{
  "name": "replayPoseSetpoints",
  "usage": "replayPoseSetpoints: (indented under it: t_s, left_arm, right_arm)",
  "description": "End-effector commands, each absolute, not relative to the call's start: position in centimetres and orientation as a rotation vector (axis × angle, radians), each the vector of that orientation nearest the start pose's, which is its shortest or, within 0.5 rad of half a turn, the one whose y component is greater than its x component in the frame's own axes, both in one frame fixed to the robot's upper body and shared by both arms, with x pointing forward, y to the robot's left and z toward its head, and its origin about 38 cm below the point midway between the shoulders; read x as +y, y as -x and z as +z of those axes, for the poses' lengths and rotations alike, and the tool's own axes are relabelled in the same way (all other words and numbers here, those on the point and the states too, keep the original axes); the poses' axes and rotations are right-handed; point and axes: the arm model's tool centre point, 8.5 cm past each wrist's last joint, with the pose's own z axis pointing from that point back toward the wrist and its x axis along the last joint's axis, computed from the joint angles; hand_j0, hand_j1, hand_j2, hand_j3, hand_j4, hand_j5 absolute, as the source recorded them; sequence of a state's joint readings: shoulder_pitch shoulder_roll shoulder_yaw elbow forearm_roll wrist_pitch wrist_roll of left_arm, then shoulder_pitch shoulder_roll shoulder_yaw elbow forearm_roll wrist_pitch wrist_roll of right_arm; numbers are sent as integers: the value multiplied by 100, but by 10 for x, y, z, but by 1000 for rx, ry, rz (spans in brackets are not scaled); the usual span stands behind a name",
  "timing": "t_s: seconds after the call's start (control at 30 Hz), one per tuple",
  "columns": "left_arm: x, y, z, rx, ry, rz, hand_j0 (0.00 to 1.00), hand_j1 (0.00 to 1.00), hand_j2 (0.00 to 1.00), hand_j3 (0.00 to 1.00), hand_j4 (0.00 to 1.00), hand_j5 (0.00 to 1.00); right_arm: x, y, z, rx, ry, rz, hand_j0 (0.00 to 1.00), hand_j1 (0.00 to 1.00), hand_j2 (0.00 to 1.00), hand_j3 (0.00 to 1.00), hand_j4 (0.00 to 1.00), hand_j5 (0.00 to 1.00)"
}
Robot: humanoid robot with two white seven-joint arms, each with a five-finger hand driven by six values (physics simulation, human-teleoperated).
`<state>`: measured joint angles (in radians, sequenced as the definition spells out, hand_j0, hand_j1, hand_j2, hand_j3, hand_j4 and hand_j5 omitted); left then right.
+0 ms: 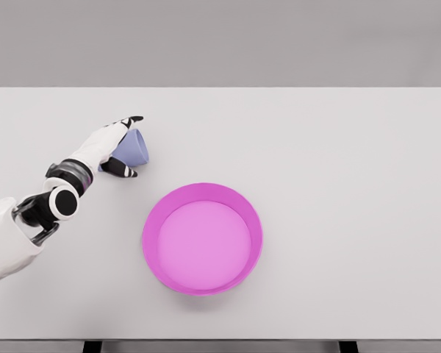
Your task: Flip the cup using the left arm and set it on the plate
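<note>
— Looking at the left hand (116,145) first: where is it, and what is it doing?

— It sits on the left part of the white table (338,184), its arm coming in from the lower left edge. The hand is open around the blue cup (134,148). One dark-tipped finger runs along the cup's far side, and the thumb (122,170) stands out on the near side, so the cup sits between them, not yet clamped.

— How wide is the grip?

— Wider than the cup's body. The fingers and thumb are spread, and their tips are clear of the cup's wall. The palm hides the cup's narrow end, so I cannot tell how deep the cup sits in the hand.

— And the cup itself?

— It lies tilted, close to on its side, with the wider flared rim pointing right and away from the palm. Whether it rests on the table or is lifted just off it, I cannot tell from this angle.

— Where is the plate?

— The pink plate (153,220) is near the middle of the table, toward the front edge, to the lower right of the hand. It is round with a raised rim. The cup is well apart from it, up and to the left.

— The other arm?

— It does not show.
</note>
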<state>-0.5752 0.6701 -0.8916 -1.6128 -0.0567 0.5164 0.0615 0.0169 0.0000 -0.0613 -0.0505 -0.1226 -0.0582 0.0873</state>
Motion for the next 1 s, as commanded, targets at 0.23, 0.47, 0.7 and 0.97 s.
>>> replayPoseSetpoints:
  t_s: [0.23, 0.47, 0.7, 0.97]
  left_arm:
    - [247, -441, 132, -1201, -587, -1101, 100, 100, 100, 100, 100, 100]
    - [245, -443, 128, -1189, -581, -1091, 94, 94, 94, 94, 94, 94]
    - [242, -447, 138, -1210, -561, -1077, 82, 82, 82, 82, 82, 82]
    - [242, -446, 138, -1201, -530, -1053, 78, 78, 78, 78, 78, 78]
  right_arm:
    - [-267, -14, -263, -108, 5, -175, 100, 100, 100, 100, 100, 100]
    - [-267, -14, -263, -108, 5, -175, 100, 100, 100, 100, 100, 100]
    - [-267, -14, -263, -108, 5, -175, 100, 100, 100, 100, 100, 100]
    - [-267, -14, -263, -108, 5, -175, 100, 100, 100, 100, 100, 100]
